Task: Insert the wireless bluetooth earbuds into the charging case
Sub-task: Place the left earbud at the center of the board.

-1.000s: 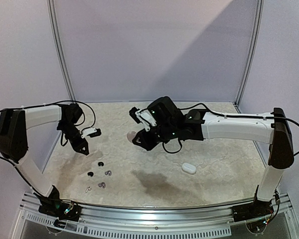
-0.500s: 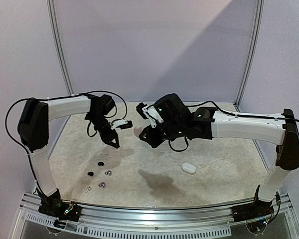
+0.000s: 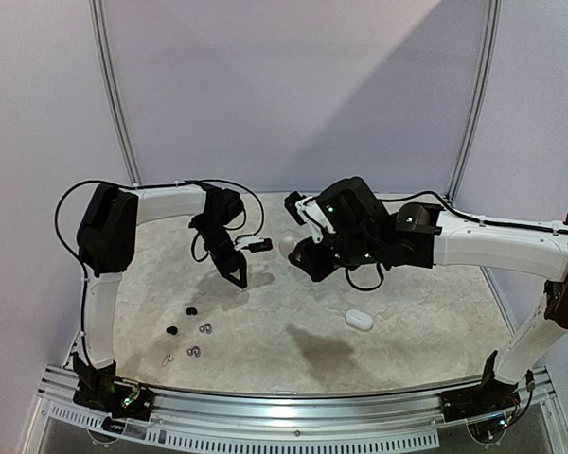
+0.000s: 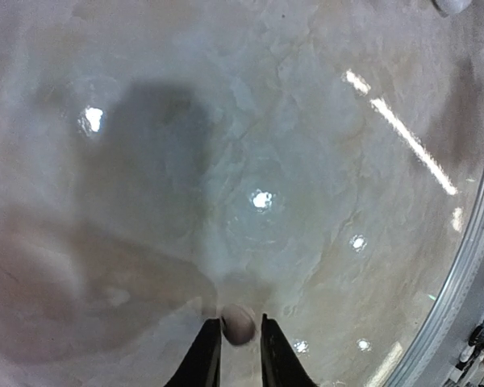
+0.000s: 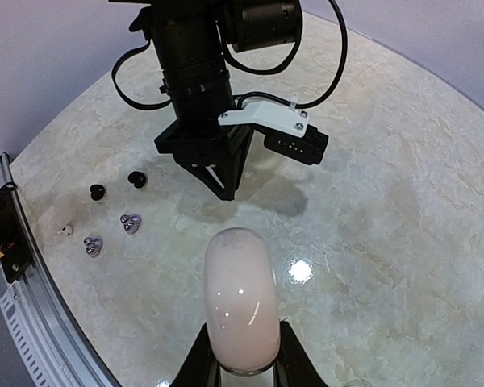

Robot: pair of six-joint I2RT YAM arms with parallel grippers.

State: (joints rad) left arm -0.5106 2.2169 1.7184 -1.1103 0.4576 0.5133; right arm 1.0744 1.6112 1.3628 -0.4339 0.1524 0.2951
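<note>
Earbud (image 4: pixel 239 322) pinched betw left gripper (image 4: pixel 239 326) tips, jaws nearly closed on it; right gripper (image 5: pixel 246 332) clamps charging case (image 5: pixel 242 290) upright (prob. presented twd left side for insertion).

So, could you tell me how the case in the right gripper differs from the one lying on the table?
Colour: the held case is pale pink, the loose case white. Support: the held case is clamped by its end in the right gripper, up off the table; the loose case lies flat on it, with neither arm touching it. Both are smooth, rounded ovals.
</note>
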